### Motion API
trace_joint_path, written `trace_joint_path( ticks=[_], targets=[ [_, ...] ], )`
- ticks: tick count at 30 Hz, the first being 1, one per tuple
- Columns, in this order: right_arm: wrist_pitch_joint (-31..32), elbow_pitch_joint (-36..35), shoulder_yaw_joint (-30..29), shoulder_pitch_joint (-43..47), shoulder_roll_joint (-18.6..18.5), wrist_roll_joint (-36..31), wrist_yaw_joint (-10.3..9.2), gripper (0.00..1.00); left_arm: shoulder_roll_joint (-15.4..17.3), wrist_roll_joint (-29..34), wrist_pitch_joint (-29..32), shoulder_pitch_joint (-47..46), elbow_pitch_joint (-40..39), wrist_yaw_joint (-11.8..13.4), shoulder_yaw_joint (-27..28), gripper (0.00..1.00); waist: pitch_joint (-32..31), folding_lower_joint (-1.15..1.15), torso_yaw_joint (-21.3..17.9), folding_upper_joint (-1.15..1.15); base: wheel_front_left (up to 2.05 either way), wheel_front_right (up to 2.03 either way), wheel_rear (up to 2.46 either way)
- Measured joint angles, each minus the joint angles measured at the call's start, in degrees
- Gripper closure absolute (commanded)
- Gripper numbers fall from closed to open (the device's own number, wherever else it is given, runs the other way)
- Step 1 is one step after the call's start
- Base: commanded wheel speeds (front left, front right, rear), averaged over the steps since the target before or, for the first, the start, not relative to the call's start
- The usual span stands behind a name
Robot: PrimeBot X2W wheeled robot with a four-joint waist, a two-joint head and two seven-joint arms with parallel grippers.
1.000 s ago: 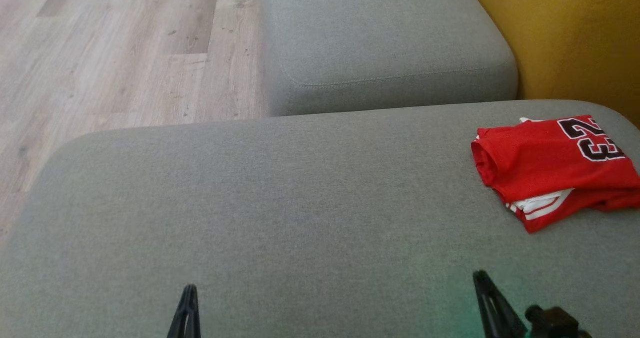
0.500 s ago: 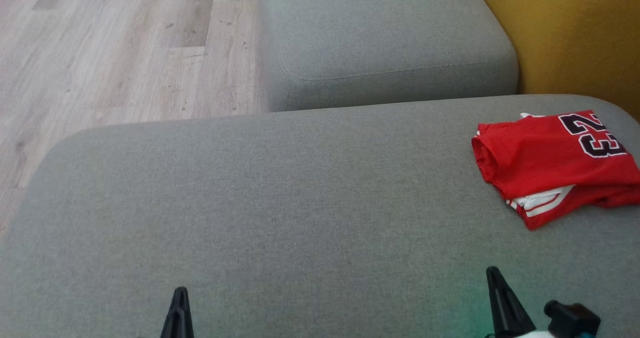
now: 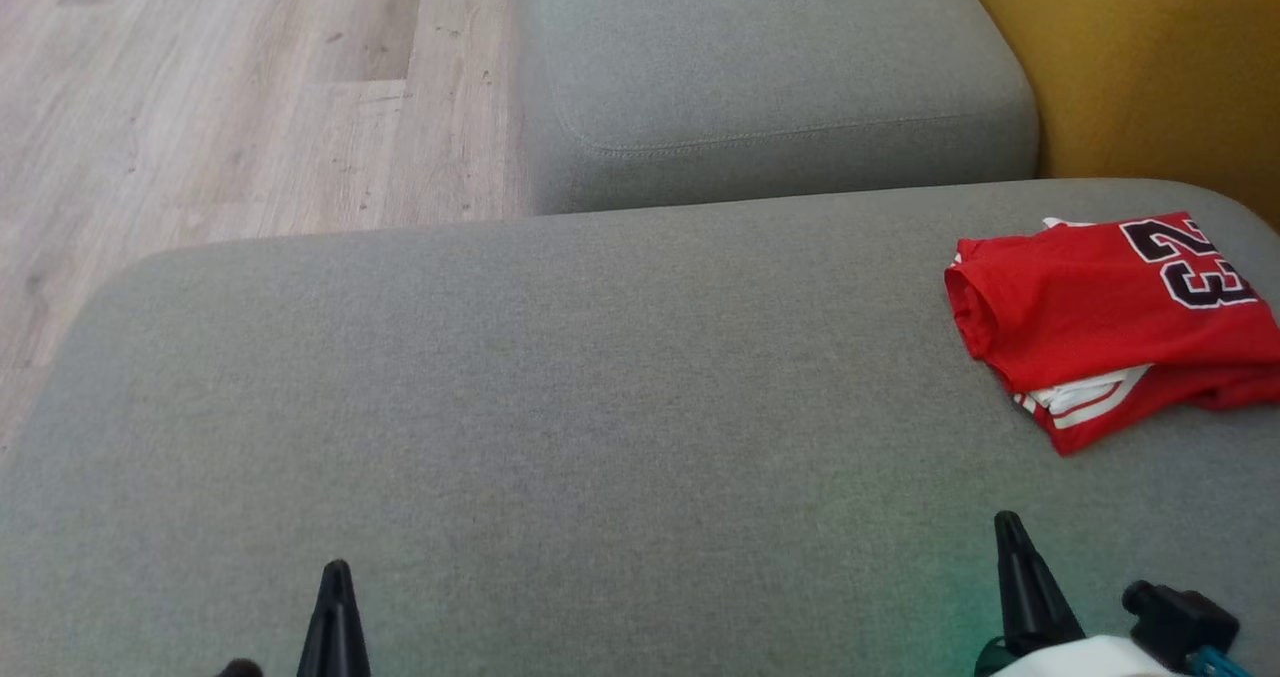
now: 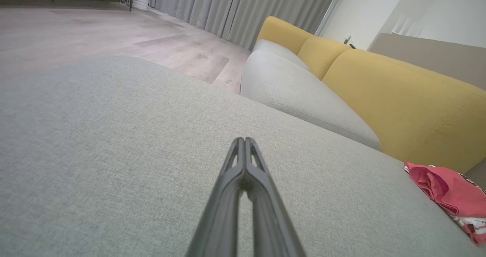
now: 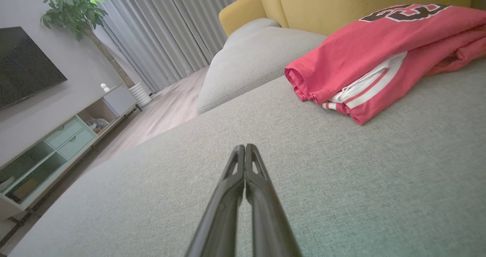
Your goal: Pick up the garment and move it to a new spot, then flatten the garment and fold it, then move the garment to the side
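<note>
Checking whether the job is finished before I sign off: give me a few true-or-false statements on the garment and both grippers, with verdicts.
1. The folded red jersey with a black number lies on the grey fabric seat cushion. True.
2. The right gripper grips the jersey. False: it is shut on nothing and is clear of the jersey.
3. The left gripper stands open. False: its fingers are shut together.
4. The jersey lies on the robot's right side, near the yellow backrest. True.
</note>
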Motion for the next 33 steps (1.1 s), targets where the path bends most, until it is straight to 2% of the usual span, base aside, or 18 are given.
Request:
trace_joint_path(
  ticks=[33],
  targets=[
    [5.0, -0.2, -3.2, -3.9, -0.2, 22.7, -0.01, 1.00, 0.3, -22.1, 4.9, -4.7, 1.9, -2.6, 2.7, 1.00, 2.0, 0.00, -0.3, 0.00, 0.00, 0.00, 0.00]
  ],
)
